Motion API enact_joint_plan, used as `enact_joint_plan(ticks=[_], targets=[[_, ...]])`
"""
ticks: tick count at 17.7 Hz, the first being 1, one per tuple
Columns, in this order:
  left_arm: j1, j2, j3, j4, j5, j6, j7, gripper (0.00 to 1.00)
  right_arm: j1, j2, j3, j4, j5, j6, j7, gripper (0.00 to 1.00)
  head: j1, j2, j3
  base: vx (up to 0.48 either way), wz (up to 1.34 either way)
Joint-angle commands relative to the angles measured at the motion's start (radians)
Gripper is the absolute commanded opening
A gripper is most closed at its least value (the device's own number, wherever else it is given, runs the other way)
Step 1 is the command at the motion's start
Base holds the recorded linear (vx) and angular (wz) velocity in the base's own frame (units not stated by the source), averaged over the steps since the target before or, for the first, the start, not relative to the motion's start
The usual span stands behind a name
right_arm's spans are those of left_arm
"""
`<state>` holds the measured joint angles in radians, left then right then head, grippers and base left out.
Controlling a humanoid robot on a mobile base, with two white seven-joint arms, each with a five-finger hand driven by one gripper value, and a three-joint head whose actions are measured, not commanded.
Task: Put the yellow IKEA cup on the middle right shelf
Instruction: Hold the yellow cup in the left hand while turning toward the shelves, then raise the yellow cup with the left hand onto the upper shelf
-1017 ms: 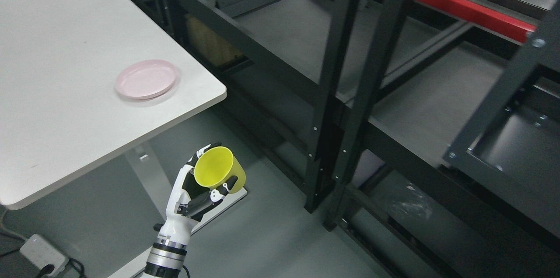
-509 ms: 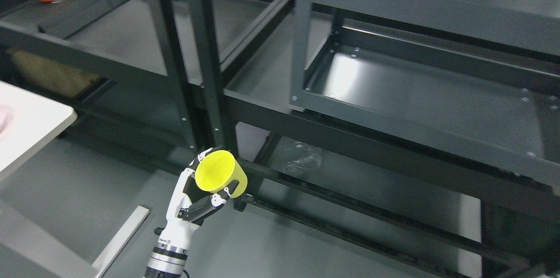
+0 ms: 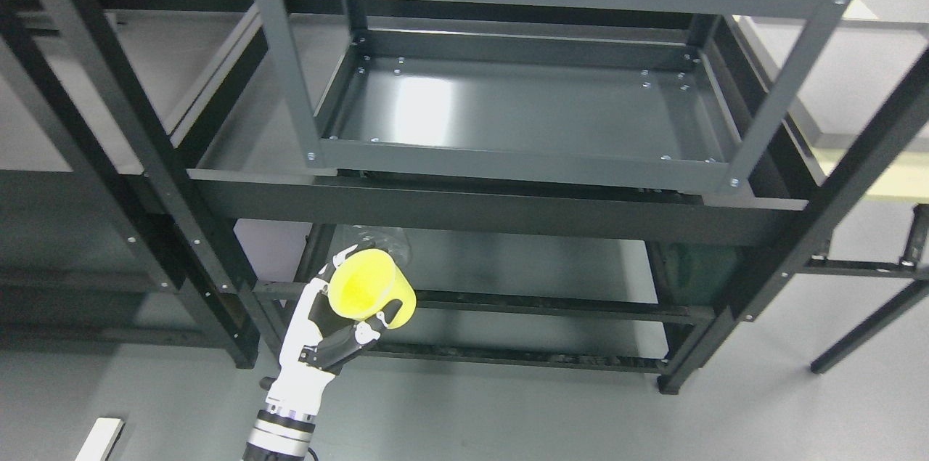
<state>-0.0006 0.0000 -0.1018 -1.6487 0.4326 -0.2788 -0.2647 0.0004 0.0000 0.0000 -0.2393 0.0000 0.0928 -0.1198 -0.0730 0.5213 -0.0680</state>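
A grey workshop floor (image 3: 508, 417) is running under a dark metal shelving rack (image 3: 501, 207), whose grey steel middle shelf (image 3: 522, 109) is sitting bare and facing the camera, with another black rack (image 3: 109, 120) standing just to its left. The left hand (image 3: 326, 330) is coming up from the bottom edge, its mostly black fingers (image 3: 363, 334) curling around the yellow IKEA cup (image 3: 370, 287) and gripping it firmly. The cup is tilting with its open mouth toward the camera — likely just the angle the grasp leaves it at in carrying — and it is hanging low, in front of the rack's lower level and well below the middle shelf. The carry looks part done; lifting and righting the cup seems the next need — the front rail could catch it.
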Motion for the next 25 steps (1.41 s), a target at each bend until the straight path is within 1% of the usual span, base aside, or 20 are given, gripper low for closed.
enact_joint_plan(ticks=[1,8,13,14,18,20,22,25], targets=[[-0.03,0.017,-0.018,-0.022,0.0,0.003,0.001,0.01,0.013,-0.017,0.017,0.0,-0.025,0.001,0.003,0.99,0.0,0.0,0.0,-0.014,-0.17],[-0.03,0.017,-0.018,-0.043,0.0,0.003,0.001,0.01,0.013,-0.017,0.017,0.0,-0.025,0.001,0.003,0.99,0.0,0.0,0.0,0.049,0.0],[-0.036,0.017,-0.024,-0.101,0.0,0.001,-0.001,0.0,0.013,-0.017,0.017,0.0,-0.025,0.001,0.003,0.99,0.0,0.0,0.0,0.063,-0.2],[-0.048,0.017,-0.035,-0.124,0.002,-0.022,-0.001,0.0,0.013,-0.017,0.017,0.0,-0.025,0.001,0.003,0.99,0.0,0.0,0.0,0.092,-0.23],[-0.154,0.017,-0.104,-0.126,0.002,-0.112,-0.005,0.0,0.013,-0.017,0.017,0.0,-0.025,0.001,0.003,0.99,0.0,0.0,0.0,0.097,-0.16],[-0.243,0.017,-0.136,-0.126,0.003,-0.118,-0.024,0.0,0.013,-0.017,0.017,0.0,-0.025,0.001,0.003,0.99,0.0,0.0,0.0,0.094,-0.02],[-0.337,0.017,-0.202,-0.126,0.003,-0.118,-0.042,0.0,0.013,-0.017,0.017,0.0,-0.025,0.001,0.003,0.99,0.0,0.0,0.0,0.11,0.0],[-0.41,0.017,-0.344,-0.126,0.005,-0.12,-0.045,0.0,0.013,-0.017,0.017,0.0,-0.025,0.001,0.003,0.99,0.0,0.0,0.0,0.172,0.11]])
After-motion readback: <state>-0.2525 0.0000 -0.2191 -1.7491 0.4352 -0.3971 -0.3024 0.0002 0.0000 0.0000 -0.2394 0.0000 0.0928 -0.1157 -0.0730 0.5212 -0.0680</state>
